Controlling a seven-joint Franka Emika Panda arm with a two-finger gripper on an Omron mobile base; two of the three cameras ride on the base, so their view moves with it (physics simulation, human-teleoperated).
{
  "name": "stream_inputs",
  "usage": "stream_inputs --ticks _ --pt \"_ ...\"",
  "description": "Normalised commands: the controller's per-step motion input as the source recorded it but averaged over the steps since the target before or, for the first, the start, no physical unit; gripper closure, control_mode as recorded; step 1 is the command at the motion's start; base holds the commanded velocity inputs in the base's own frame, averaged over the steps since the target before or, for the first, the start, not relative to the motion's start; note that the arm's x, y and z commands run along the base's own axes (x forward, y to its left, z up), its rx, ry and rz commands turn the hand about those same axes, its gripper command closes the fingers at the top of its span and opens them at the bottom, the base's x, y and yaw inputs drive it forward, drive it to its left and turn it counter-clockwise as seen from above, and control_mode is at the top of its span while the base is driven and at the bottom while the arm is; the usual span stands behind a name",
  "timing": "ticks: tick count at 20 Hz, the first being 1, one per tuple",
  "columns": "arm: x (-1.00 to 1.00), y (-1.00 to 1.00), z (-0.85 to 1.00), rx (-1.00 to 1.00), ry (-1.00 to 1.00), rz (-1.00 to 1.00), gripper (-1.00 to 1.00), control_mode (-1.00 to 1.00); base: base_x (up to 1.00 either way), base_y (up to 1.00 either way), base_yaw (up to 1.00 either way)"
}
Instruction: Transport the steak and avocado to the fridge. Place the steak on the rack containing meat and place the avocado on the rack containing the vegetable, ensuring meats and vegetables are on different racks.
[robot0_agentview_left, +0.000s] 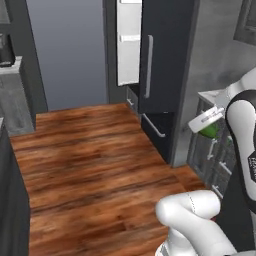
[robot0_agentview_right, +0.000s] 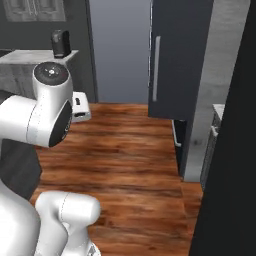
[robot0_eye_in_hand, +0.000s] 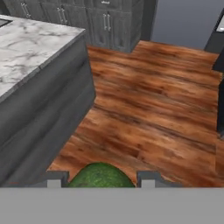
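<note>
Carrying the small dark green oval avocado (robot0_eye_in_hand: 99, 176) clamped between its jaws, the robot needed a steady grip – level, unhurried – toward the tall dark fridge (robot0_agentview_left: 160, 75).

Floor (robot0_eye_in_hand: 162, 100): glossy streaked wood planks. Counter top (robot0_eye_in_hand: 30, 43) at 10 o'clock in hand view: polished white-grey marble, matt grey side. Avocado (robot0_eye_in_hand: 99, 176) at 6 o'clock: green, finely pebbled skin. Fridge (robot0_agentview_left: 165, 55): dark smooth panels, metallic handle.

The avocado (robot0_eye_in_hand: 99, 176) is cut off below by the grey band; in the left base view, the gripper hides only its upper part.
</note>
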Motion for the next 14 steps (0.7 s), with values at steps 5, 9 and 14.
stream_inputs --ticks 5,9,14 --pt "0.00 0.00 0.00 0.00 0.00 0.00 1.00 1.00 1.00 0.86 -0.28" --pt "0.00 0.00 0.00 0.00 0.00 0.00 1.00 1.00 1.00 0.70 -0.26" --pt "0.00 0.00 0.00 0.00 0.00 0.00 1.00 1.00 1.00 0.06 -0.16"
